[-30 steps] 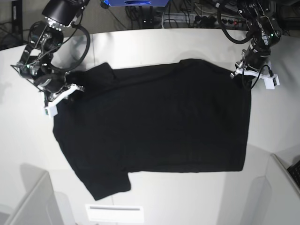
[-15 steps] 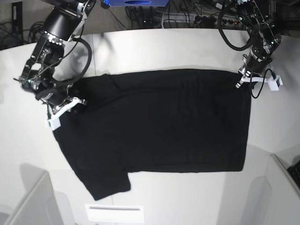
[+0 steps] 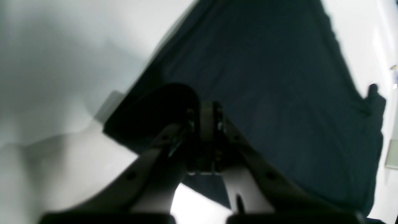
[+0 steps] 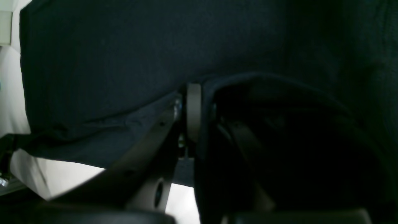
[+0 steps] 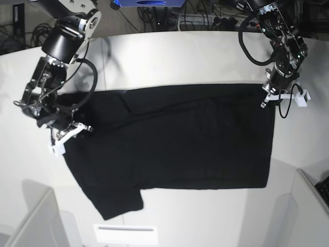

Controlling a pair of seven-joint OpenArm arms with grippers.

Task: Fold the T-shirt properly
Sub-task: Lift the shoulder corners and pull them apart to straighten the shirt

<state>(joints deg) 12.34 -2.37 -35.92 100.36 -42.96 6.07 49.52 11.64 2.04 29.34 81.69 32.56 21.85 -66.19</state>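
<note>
The black T-shirt (image 5: 195, 149) lies spread on the white table (image 5: 180, 56), plain side showing, one sleeve pointing to the near left. My left gripper (image 5: 268, 98), on the base view's right, is shut on the shirt's far right corner. In the left wrist view its jaws (image 3: 206, 121) pinch a fold of dark cloth (image 3: 264, 77). My right gripper (image 5: 71, 133), on the base view's left, is shut on the shirt's far left edge near the sleeve. In the right wrist view the cloth (image 4: 108, 62) wraps over the closed jaws (image 4: 194, 115). No print shows.
A white card (image 5: 126, 234) lies at the table's front edge below the sleeve. Grey panels stand at the near left (image 5: 31, 221) and near right (image 5: 308, 206) corners. Cables and a blue object (image 5: 149, 2) sit behind the table.
Both grippers have pulled the shirt's far edge toward the front of the table, keeping their grip. The far edge now runs straighter and lies lower in the base view.
</note>
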